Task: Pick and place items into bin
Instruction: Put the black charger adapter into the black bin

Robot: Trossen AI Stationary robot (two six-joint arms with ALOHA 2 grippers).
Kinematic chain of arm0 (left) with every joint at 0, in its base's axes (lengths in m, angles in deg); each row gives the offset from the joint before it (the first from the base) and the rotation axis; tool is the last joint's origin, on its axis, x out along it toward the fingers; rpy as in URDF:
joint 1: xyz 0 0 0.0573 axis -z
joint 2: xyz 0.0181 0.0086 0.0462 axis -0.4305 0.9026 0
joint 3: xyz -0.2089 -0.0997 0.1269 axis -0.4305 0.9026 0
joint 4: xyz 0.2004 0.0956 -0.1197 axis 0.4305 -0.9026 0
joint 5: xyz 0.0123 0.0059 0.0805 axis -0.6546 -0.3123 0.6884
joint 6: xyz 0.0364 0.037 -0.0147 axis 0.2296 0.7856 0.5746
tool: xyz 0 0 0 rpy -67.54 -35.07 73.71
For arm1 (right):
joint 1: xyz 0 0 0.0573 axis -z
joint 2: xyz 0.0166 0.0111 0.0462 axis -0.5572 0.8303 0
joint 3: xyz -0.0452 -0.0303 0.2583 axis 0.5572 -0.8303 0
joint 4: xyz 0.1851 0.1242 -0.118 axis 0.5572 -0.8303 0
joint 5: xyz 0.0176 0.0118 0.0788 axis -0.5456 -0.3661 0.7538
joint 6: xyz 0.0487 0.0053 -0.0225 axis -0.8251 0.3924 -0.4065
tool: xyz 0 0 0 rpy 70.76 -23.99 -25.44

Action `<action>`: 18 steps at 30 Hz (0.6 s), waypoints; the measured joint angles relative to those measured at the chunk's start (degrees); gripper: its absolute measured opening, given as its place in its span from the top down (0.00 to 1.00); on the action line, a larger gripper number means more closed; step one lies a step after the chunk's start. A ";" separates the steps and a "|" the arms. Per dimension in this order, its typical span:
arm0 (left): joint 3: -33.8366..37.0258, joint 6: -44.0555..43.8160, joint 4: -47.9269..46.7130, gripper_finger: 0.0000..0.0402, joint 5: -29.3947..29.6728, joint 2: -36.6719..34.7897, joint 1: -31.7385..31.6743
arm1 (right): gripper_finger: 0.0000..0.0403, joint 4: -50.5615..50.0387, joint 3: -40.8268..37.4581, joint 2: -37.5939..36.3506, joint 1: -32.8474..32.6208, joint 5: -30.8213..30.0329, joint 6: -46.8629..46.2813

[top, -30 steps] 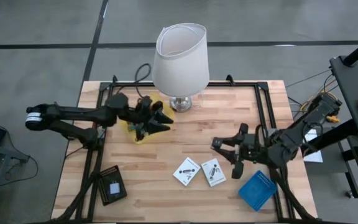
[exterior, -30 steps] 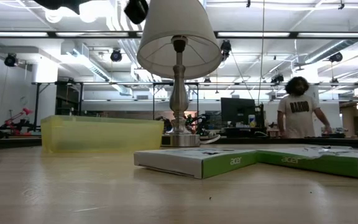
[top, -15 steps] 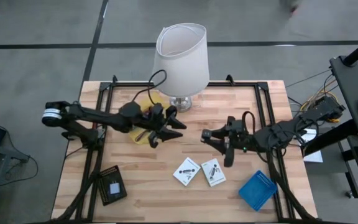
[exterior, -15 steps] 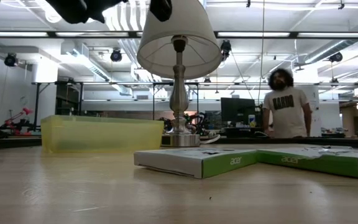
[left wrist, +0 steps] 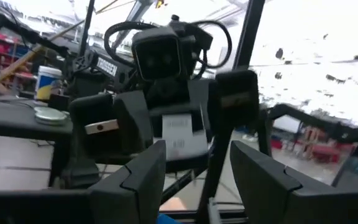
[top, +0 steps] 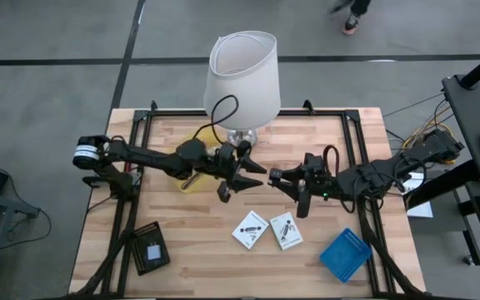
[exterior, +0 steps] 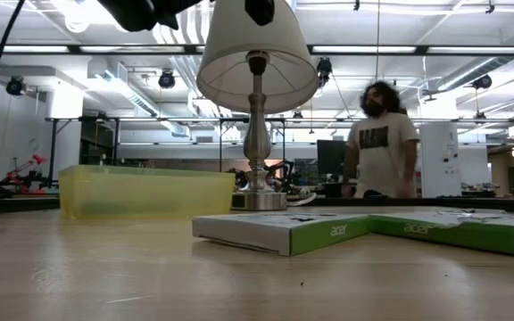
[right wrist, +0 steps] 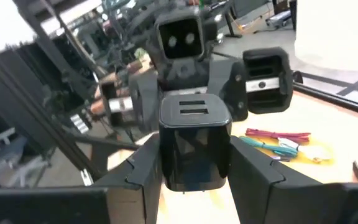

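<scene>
My right gripper point(top: 286, 190) hangs over the table's middle, pointing left, shut on a dark cube point(right wrist: 194, 149) with two slots in one face. My left gripper point(top: 252, 177) faces it from the left, open and empty, with a small gap between the two grippers; in the left wrist view its fingers point(left wrist: 143, 177) frame the right gripper. The yellow bin point(top: 190, 177) lies under the left arm and holds magenta and teal sticks point(right wrist: 278, 138). Two white printed cards point(top: 251, 229) point(top: 286, 231) lie flat on the near half of the table. My right gripper pinches the dark cube by two opposite side faces point(right wrist: 166, 155), one finger point(right wrist: 138, 174) on each side. The fingers come in roughly level from the table's right. The cube is lifted clear of the table, its slotted face point(right wrist: 193, 111) turned toward the wrist camera.
A big white lamp point(top: 242, 79) stands at the far middle, just behind both grippers. A blue square item point(top: 344, 254) lies near the right corner and a black device point(top: 150, 248) near the left corner. A person point(exterior: 377, 138) walks in the room beyond the table.
My left gripper has moved from above the bin toward the table's right, to the middle. My right gripper has moved from beside the cards toward the left and far side, stopping opposite the left gripper. The person behind the table has walked leftward.
</scene>
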State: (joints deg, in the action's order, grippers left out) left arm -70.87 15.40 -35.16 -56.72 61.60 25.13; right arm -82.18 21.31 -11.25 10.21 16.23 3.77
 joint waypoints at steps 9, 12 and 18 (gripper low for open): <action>-0.26 -17.24 -8.30 0.59 0.26 -0.25 -1.08 | 0.68 -5.56 0.00 0.00 -0.10 0.02 9.18; -0.26 -23.20 -11.94 0.59 0.31 -0.32 -1.06 | 0.68 -9.08 0.00 0.00 -0.10 0.04 13.35; -0.26 -33.34 -13.92 0.59 2.38 -0.39 -1.04 | 0.68 -20.88 0.00 0.00 -0.07 0.02 13.73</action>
State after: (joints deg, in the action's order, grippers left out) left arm -71.13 -17.94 -49.09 -54.34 61.21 24.09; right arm -103.06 21.31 -11.25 10.14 16.25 17.50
